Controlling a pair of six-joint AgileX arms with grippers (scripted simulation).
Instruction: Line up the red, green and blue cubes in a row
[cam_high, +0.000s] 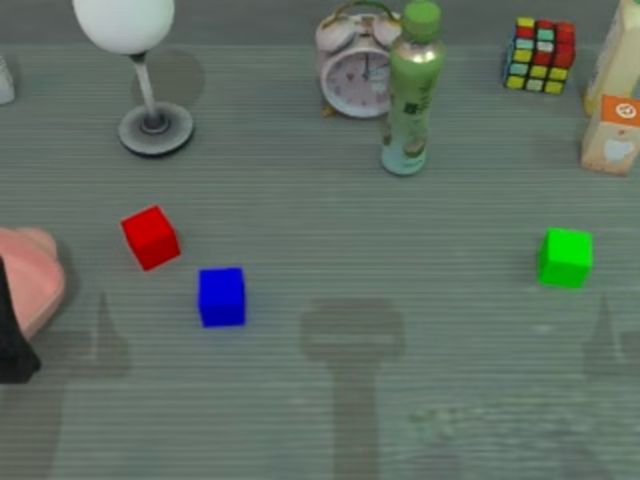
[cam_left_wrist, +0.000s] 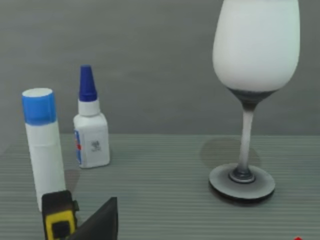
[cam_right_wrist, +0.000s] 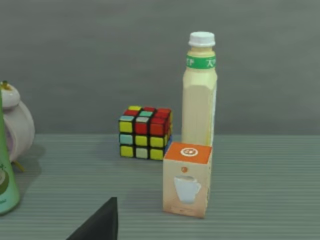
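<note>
You had the red cube (cam_high: 150, 237) lying on the desk (cam_high: 400, 250) well to the left of the green bottle (cam_high: 411, 95), and the blue cube (cam_high: 221, 296) just beside it, a little nearer the bottle and closer to the front edge. The green cube (cam_high: 565, 257) sat alone, well to the right of the bottle, so no row was formed yet.

The likely trouble, as I judged it: the red and blue cubes stood so near each other that pincer fingers coming down on one could nudge the other. On the left, a reach could also clip the wine glass (cam_high: 140, 70), which stands behind the red cube and looked easy to topple. On the right, the green cube lay in front of the small carton (cam_high: 612, 135), left of which sat the puzzle cube (cam_high: 540, 55).

Neither arm was over the work area. Only a dark edge of each pincer showed in its own wrist view, both cameras looking level across the desk, so I could not tell whether your pincers were apart or together.
</note>
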